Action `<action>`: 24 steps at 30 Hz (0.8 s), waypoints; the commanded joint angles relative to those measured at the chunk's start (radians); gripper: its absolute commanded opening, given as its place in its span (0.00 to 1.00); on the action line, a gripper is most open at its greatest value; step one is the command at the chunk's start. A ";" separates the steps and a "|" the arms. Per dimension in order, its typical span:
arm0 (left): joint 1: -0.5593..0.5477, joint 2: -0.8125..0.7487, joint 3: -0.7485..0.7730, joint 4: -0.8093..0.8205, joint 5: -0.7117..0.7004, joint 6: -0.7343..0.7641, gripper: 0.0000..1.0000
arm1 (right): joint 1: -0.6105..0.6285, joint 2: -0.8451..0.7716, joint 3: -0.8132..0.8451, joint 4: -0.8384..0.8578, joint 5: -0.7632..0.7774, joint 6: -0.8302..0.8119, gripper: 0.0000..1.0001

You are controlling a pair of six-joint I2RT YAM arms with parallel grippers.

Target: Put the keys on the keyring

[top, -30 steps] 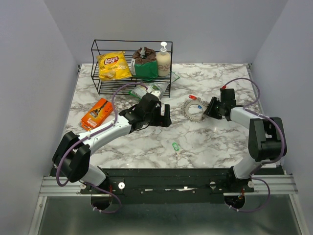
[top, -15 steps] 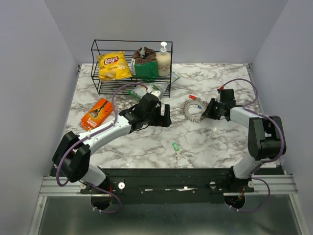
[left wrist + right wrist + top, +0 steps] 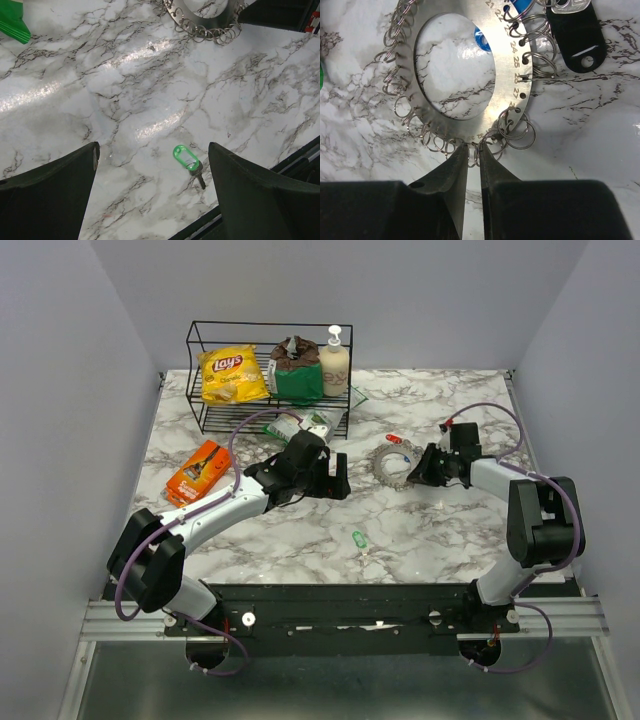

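Note:
The keyring (image 3: 390,468) is a flat metal ring plate edged with several small split rings, lying right of centre. In the right wrist view its numbered plate (image 3: 502,65) fills the top. My right gripper (image 3: 474,150) is shut to a narrow gap, not yet pinching a small split ring at the plate's near rim; it shows in the top view (image 3: 418,472). A blue key (image 3: 481,40) lies under the plate, also in the top view (image 3: 408,456). A red key (image 3: 394,439) lies just beyond. A green key (image 3: 186,158) lies loose near the front edge, between the open fingers of my left gripper (image 3: 152,147).
A black tag (image 3: 575,30) hangs on one ring. A wire rack (image 3: 268,380) at the back holds a chip bag, a green packet and a soap bottle. An orange packet (image 3: 198,472) lies at the left. A green wrapper (image 3: 298,426) lies in front of the rack.
My right gripper has moved left toward the keyring, and its fingertips now reach the ring's near rim. The left arm and the green key have not moved.

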 commanded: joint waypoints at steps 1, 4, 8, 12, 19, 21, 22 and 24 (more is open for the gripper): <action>-0.002 -0.005 -0.006 -0.021 -0.016 0.012 0.99 | -0.003 -0.006 -0.031 -0.033 -0.052 -0.003 0.23; -0.002 -0.008 -0.007 -0.019 -0.017 0.010 0.99 | -0.003 -0.016 -0.052 -0.030 -0.070 0.000 0.23; -0.002 -0.008 -0.004 -0.021 -0.017 0.010 0.99 | -0.001 -0.032 -0.077 -0.021 -0.090 0.008 0.23; -0.002 -0.005 -0.001 -0.021 -0.016 0.010 0.99 | 0.007 -0.038 -0.078 -0.021 -0.100 0.010 0.23; -0.004 -0.004 0.005 -0.022 -0.016 0.012 0.99 | 0.040 -0.026 -0.065 -0.016 -0.110 0.023 0.23; -0.002 -0.004 0.006 -0.024 -0.016 0.013 0.99 | 0.057 -0.018 -0.063 -0.009 -0.115 0.034 0.23; -0.002 -0.004 0.006 -0.025 -0.016 0.013 0.99 | 0.063 -0.016 -0.063 -0.004 -0.116 0.040 0.23; -0.002 -0.004 0.008 -0.025 -0.019 0.015 0.99 | 0.076 -0.010 -0.063 0.010 -0.132 0.053 0.23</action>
